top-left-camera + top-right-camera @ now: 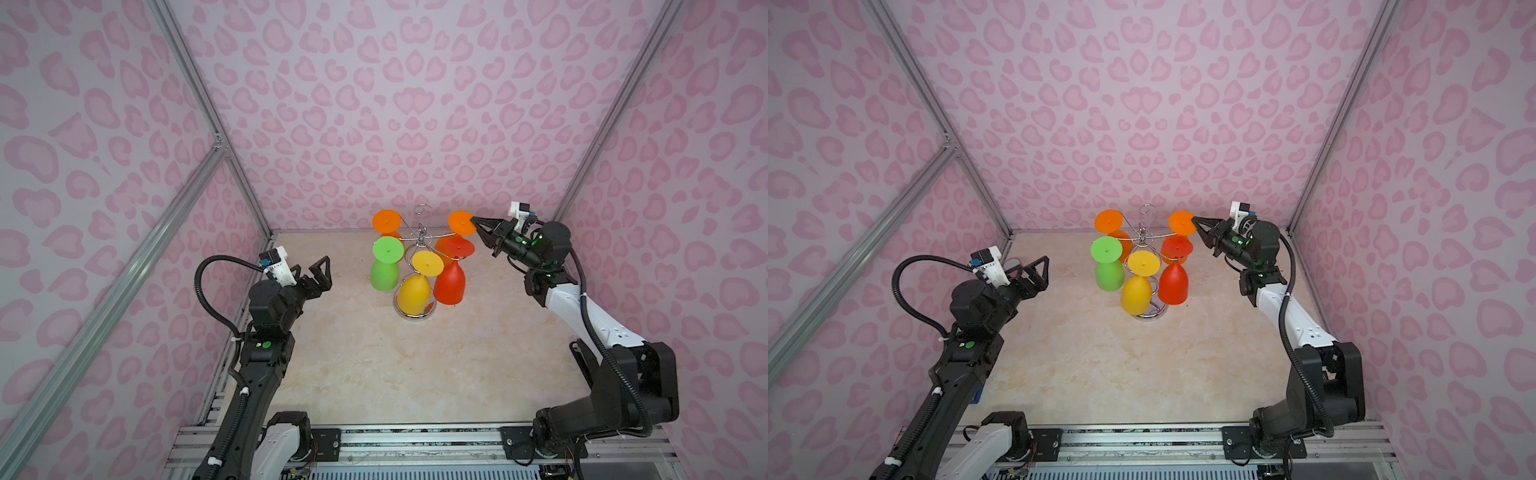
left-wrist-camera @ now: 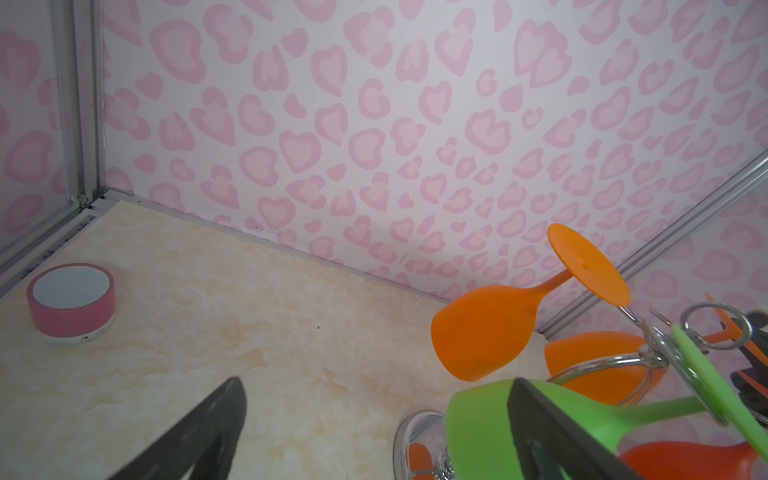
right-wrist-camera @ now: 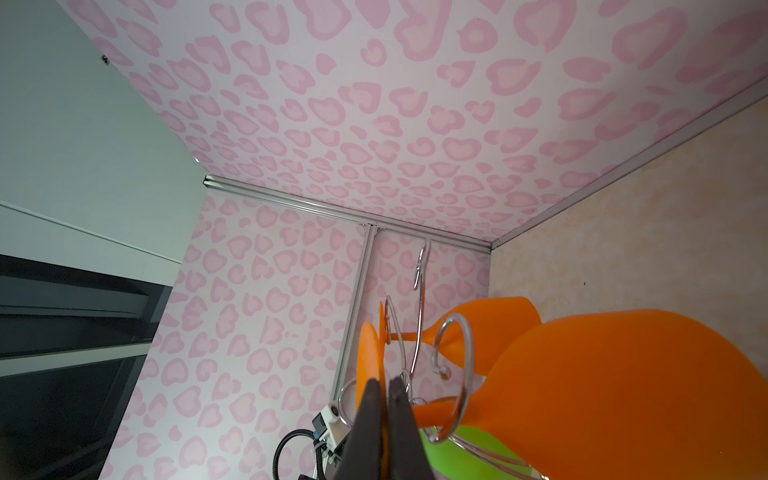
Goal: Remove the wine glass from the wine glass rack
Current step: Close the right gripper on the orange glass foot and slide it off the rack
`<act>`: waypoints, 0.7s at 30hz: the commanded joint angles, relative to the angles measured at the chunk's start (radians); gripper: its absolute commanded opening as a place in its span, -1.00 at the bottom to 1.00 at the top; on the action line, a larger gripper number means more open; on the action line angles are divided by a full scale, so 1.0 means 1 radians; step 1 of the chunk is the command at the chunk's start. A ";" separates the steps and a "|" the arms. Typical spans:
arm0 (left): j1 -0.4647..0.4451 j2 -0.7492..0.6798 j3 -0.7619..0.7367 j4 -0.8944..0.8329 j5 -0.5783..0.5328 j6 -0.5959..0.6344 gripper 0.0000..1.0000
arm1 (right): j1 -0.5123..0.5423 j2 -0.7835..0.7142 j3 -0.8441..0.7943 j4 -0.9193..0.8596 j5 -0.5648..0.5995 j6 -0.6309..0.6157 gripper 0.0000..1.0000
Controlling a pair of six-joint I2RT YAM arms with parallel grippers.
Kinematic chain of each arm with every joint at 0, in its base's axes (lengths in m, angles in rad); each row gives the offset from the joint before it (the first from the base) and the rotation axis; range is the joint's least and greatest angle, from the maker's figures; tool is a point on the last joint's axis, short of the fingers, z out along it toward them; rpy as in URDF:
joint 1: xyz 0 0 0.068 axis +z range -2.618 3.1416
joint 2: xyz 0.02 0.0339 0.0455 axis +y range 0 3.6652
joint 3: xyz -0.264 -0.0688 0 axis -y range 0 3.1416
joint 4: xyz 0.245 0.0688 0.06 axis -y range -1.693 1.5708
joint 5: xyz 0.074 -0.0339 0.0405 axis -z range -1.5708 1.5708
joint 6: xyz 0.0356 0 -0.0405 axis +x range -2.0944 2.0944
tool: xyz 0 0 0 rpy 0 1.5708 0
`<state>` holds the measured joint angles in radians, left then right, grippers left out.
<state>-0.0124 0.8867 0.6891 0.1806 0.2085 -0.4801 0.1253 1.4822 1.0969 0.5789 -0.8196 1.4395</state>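
The right gripper [image 1: 475, 220] was shut on the foot disc of the orange wine glass [image 1: 460, 222] nearest it. The glass hung upside down from a hook arm of the wine glass rack [image 1: 422, 237], near the middle of the table's [image 1: 374, 365] far edge. The grasp looked made. Next, the foot would need sliding inward until the stem cleared the hook. The left gripper [image 1: 311, 272] gaped empty near the table's left edge.

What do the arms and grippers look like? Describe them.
The left arm and right arm are black with white shell sections, green lights and ribbed black cables. The left gripper and right gripper have black triangular open-frame fingers; a white camera sits on each wrist.
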 commanded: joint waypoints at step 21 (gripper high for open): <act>0.000 -0.002 0.014 0.016 0.004 0.009 1.00 | 0.072 0.137 0.172 -0.019 0.020 -0.025 -1.00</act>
<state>-0.0124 0.8860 0.6918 0.1810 0.2089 -0.4801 0.1963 1.6032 1.2518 0.5571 -0.8066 1.4242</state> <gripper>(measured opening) 0.997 0.049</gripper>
